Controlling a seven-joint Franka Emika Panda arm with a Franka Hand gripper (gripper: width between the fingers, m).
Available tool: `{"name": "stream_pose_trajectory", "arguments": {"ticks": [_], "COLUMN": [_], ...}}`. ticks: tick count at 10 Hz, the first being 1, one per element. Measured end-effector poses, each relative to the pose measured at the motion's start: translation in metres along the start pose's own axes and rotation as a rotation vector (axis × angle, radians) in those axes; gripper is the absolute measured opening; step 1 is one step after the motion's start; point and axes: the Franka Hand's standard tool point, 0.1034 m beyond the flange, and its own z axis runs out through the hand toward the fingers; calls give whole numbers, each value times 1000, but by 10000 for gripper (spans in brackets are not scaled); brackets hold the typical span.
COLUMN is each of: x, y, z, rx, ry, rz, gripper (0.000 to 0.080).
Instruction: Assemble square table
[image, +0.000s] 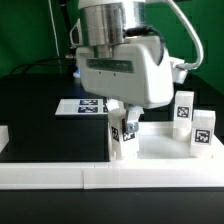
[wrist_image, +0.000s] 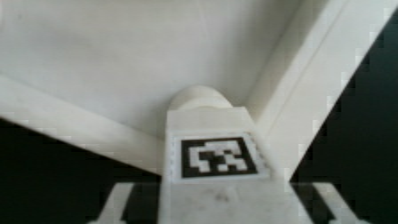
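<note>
Three short white tagged legs show in your exterior view. One short white plastic leg with a black-white tag (image: 123, 137) stands upright under the arm, and your end effector (image: 124, 124) is closed on it, its fingers (image: 131, 125) pinching the leg near its top. The other two white tagged legs (image: 184, 109) (image: 203, 134) stand upright on the exterior view's right, close to each other and well apart from the held one.

You see the white plastic square slab of the table (image: 160, 148) lying flat on the black desk (image: 50, 120), just behind the long low white border rail (image: 60, 176) that runs across the front. The held leg sits at the slab's corner on the exterior view's left; you cannot tell from this view whether its foot is seated in a socket.

Your wrist view looks down the same leg (wrist_image: 217, 150): its tag faces the camera, its rounded end points toward the inside corner of the slab (wrist_image: 125, 50), where two raised white edges meet. The end touches or nearly touches that corner; which of the two is unclear.

Behind the arm, the flat white marker board (image: 82, 105) lies on the desk
</note>
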Motion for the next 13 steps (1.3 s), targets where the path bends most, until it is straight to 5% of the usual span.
{"name": "stream_pose_trajectory", "arguments": {"ticks": [4,6,7,8,9,10,13], "x": [-3,-4,-4,-2,1,4,5], "y": [0,0,-1,-3,-1,4,4], "z": [1,2,1,0,2,5,6], "rx": [13,12,12,30,50,53,50], "ry": [-42,-42,-34,-18,-2,-1,5], "rz": [480,453,348,79,-119,-250,-430], "gripper": [291,291,373,557,557,630,649]}}
